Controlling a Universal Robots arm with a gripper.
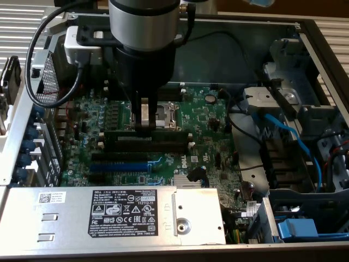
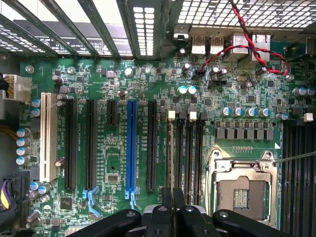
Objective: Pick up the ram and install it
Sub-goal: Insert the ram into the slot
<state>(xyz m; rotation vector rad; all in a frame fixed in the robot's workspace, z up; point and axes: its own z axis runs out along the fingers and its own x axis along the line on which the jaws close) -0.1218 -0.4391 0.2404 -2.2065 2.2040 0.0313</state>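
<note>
**A:** Claw (image 1: 144, 125) is low over the green motherboard (image 1: 210, 123), fingers drawn close, pinching the ram (image 1: 170, 134) at its middle.

**B:** So the ram's straight beneath it?

**A:** Straight beneath, standing on edge. Its long axis runs across the exterior view, parallel to the black slot (image 1: 163, 146) alongside (seated or not, I can't tell).

**B:** Thin, flat, dark stick beside rigid plastic slots, with the metal socket (image 1: 166, 112) just beyond.

Bright, even light; glare through the vent grille (image 2: 237, 12); dimmer under the arm (image 1: 143, 38) on the motherboard (image 1: 207, 117).
</note>
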